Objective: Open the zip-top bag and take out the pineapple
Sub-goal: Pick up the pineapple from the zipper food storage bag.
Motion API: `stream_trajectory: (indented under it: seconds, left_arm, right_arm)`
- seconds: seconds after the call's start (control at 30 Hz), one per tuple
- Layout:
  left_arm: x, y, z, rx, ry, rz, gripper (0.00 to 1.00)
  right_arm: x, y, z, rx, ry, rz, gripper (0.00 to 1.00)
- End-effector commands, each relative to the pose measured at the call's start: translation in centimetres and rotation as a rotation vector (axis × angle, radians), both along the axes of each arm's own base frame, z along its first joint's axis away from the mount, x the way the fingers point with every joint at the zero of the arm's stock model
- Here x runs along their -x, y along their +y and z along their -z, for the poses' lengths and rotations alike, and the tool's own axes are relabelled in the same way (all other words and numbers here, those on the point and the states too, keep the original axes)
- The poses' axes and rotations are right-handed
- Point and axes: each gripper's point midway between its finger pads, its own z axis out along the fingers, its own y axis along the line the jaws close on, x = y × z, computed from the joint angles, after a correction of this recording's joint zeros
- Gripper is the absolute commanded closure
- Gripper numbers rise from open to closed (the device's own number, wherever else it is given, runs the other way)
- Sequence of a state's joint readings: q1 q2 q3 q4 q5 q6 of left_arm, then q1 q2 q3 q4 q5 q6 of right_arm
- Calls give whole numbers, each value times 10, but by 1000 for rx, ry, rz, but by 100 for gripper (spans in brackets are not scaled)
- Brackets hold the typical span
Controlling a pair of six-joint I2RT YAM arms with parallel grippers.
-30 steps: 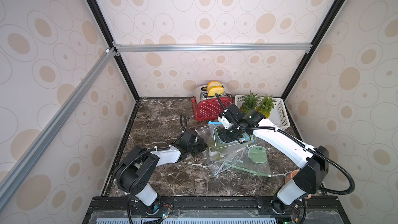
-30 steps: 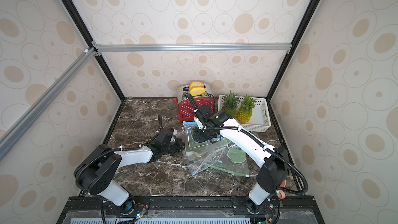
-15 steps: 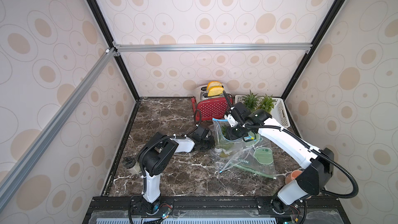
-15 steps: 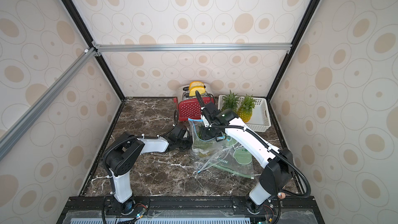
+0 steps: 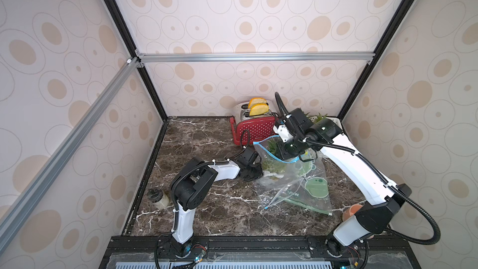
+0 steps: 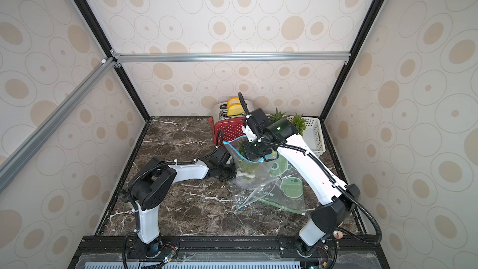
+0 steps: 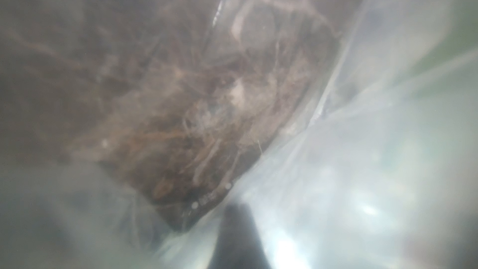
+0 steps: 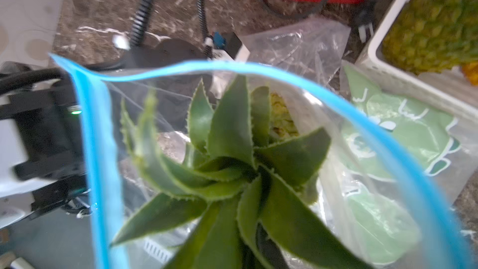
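Left gripper [image 5: 257, 173]: clenched on clear blue-zippered plastic bag [image 5: 273, 168], 9 o'clock side, anchoring it.
Right gripper [image 5: 285, 152]: grasping green-leaved pineapple [image 8: 232, 166] by its crown, for withdrawal.

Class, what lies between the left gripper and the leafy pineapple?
Clear plastic wall of the blue-rimmed zip-top bag, in the left wrist view; left gripper outside, pineapple inside.

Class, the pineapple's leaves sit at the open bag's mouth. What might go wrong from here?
The right claw seems to grip the pineapple by its leaves; they may slip or tear.
The left claw pinches the zip-top bag by thin film; if that slips, the bag lifts.
The toaster stands close; the arm might knock it.
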State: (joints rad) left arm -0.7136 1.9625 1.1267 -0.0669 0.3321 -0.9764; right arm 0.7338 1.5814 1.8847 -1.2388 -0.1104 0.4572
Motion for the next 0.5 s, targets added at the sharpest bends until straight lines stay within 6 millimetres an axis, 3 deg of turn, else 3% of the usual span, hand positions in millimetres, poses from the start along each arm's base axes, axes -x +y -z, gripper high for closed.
stream_trajectory:
  seconds: [0.0, 0.33, 0.47]
  left_arm:
    - [59, 59, 72, -330, 207, 15, 100]
    - [61, 64, 70, -413, 194, 30, 100]
    - [57, 65, 58, -407, 155, 12, 100]
  right_arm:
    - [6, 30, -114, -326, -243, -114, 100]
    - [35, -5, -187, -395, -407, -113, 100]
    - [42, -15, -194, -417, -439, -96, 100]
